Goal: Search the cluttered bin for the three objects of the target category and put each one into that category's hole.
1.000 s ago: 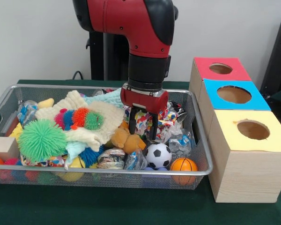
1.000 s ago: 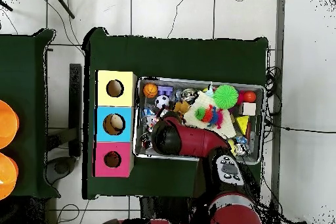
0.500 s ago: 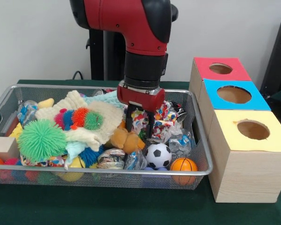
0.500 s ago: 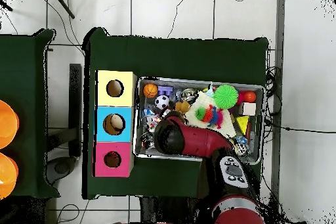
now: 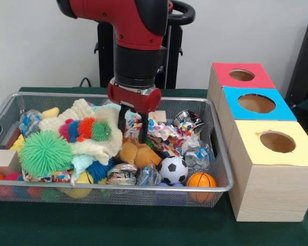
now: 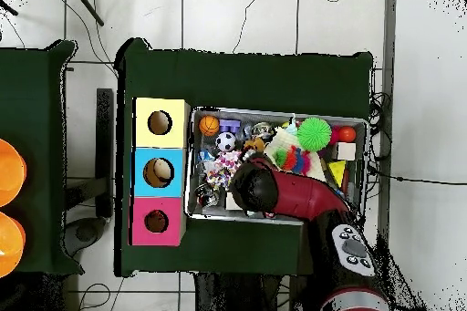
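We see our gripper [image 5: 133,124] has slid left in the wire bin [image 5: 218,154], fingers spread and holding nothing, now above the brown plush toy [image 5: 136,154]. The three holed boxes [image 5: 269,154] stand right.

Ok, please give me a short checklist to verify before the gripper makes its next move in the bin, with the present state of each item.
1. Gripper open: ok, the fingers stand apart.
2. Nothing held between the fingers: ok.
3. Gripper inside the wire bin, clear of its walls: ok.
4. Something graspable below: ok, the brown plush toy lies just under the tips.
5. Three box holes unblocked: ok; the blue box already shows something inside.
6. Target category known: cannot tell.
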Robot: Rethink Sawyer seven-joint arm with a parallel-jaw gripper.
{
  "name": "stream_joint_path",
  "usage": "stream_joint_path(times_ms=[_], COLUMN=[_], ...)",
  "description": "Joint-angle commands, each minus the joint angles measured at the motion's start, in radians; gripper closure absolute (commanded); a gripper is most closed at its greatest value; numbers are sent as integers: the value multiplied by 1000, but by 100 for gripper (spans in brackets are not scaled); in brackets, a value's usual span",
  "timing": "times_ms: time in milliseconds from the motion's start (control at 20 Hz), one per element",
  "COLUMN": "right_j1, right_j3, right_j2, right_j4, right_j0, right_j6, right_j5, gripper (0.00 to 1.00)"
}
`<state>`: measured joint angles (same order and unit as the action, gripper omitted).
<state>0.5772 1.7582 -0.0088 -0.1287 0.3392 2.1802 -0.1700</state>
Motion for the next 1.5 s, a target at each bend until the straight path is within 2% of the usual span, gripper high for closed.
stream_joint_path(times_ms=[50,600,950,1200,1500], right_j1=[4,2,8,-6,-41], right_j3=[-66,-73,-66,-74,-99], right_j2=[91,94,77,61,62], right_j4=[-29,-35,-25,-12,-7], right_j0=[38,37,10,-26,-32], right_j6=[-35,-30,-1,28,31], right_j5=[-125,-123,-119,-108,-89], gripper=[0,0,0,0,0])
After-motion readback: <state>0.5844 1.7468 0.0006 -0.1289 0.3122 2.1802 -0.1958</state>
